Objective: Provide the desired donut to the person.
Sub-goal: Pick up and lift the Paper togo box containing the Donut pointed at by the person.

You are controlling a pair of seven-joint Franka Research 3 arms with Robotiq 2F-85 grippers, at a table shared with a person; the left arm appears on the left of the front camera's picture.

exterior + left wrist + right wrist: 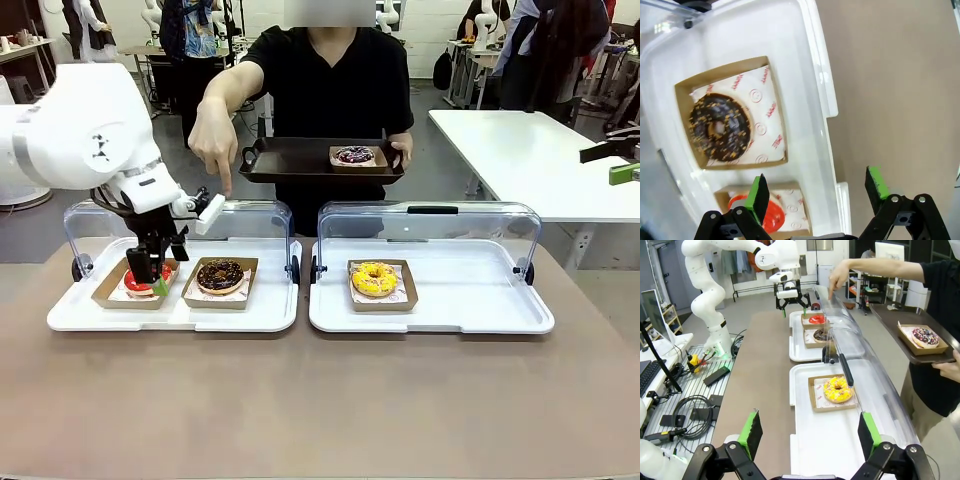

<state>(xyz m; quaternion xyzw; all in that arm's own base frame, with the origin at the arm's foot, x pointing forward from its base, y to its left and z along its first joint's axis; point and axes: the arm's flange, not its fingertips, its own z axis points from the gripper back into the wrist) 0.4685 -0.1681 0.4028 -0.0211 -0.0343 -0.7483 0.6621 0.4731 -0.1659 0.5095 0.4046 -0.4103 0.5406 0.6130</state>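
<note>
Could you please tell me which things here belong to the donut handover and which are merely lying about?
In the job: person's pointing hand; round chocolate-glazed sprinkled donut below it; red-glazed donut; black plastic serving tray the person holds.
Lying about: yellow-glazed donut in right white tray; white table far right.

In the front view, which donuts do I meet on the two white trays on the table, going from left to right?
red donut → chocolate donut → yellow donut
</note>
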